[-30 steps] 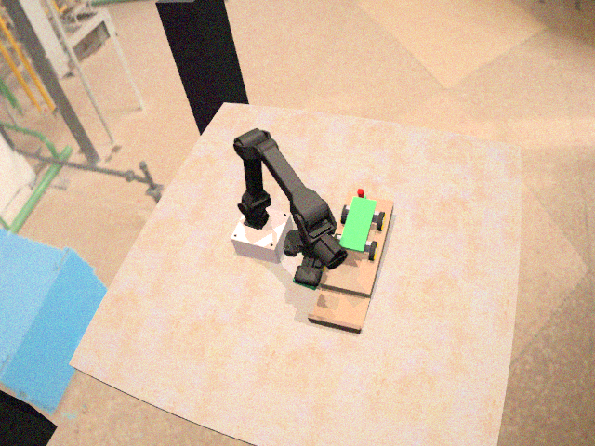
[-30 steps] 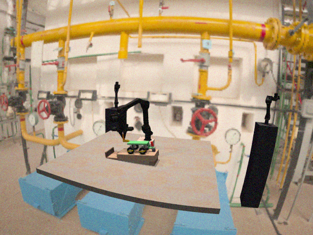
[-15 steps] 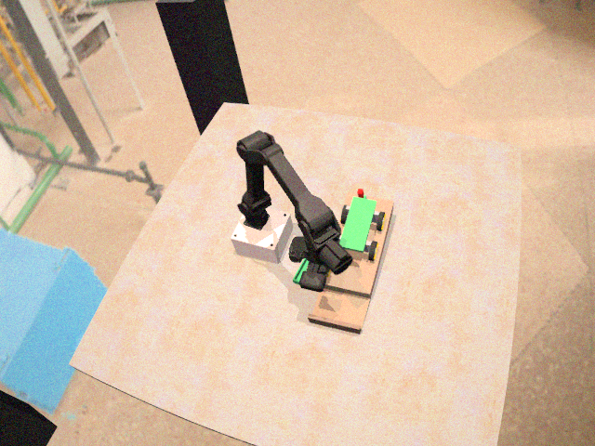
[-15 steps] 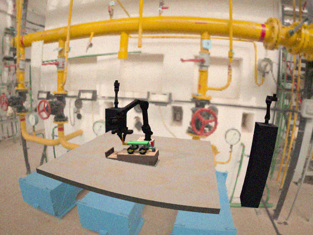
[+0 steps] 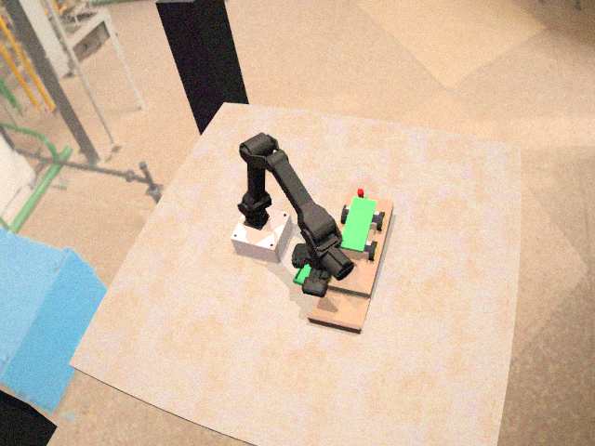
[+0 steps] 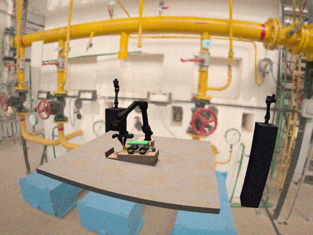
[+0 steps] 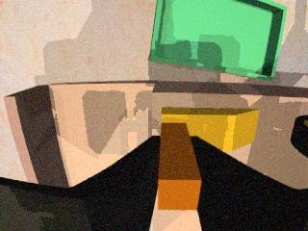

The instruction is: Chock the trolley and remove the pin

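My gripper (image 5: pixel 321 282) is shut on the orange handle (image 7: pixel 177 168) of the yellow chock (image 7: pixel 214 126). It holds the chock over the lower part of the wooden ramp (image 5: pixel 355 276), downhill of the trolley. The trolley (image 5: pixel 359 223) has a green deck and black wheels and stands on the upper part of the ramp. One black wheel (image 7: pixel 299 134) shows at the right edge of the wrist view, apart from the chock. The red-headed stop pin (image 5: pixel 360 192) stands at the trolley's uphill end. The green tray (image 7: pixel 218 26) lies on the table beside the ramp, mostly hidden under my arm in the top view (image 5: pixel 301 275).
The arm's white base block (image 5: pixel 261 236) stands left of the ramp. A low stop wall (image 6: pixel 109 152) stands at the ramp's downhill end. A tall black pillar (image 5: pixel 202 58) stands behind the table, and another (image 6: pixel 257 164) at its right side.
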Action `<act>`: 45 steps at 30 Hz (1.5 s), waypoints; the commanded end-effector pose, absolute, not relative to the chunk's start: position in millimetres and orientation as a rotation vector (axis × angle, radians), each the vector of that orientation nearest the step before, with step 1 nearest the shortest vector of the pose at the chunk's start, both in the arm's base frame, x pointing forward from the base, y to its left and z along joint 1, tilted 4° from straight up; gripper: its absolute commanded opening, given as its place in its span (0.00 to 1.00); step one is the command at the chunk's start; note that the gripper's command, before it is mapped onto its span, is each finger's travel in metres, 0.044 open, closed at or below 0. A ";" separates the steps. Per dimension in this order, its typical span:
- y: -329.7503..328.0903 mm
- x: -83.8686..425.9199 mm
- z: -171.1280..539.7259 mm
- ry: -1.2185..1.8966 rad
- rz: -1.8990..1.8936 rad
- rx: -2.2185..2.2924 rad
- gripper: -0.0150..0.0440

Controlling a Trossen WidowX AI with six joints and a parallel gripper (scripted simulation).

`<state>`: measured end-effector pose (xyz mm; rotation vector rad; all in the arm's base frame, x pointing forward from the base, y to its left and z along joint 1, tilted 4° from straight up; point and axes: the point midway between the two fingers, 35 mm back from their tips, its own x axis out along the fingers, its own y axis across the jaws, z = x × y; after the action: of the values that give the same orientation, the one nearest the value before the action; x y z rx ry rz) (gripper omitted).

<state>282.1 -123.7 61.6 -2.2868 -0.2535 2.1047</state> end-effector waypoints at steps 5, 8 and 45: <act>-120.9 282.2 57.4 -0.251 2.100 -2.282 0.25; -118.2 281.7 57.9 -0.251 2.100 -2.282 0.25; -85.8 277.7 61.2 -0.254 2.099 -2.280 0.25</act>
<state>278.1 -90.1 60.1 -2.2802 -0.2497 2.1068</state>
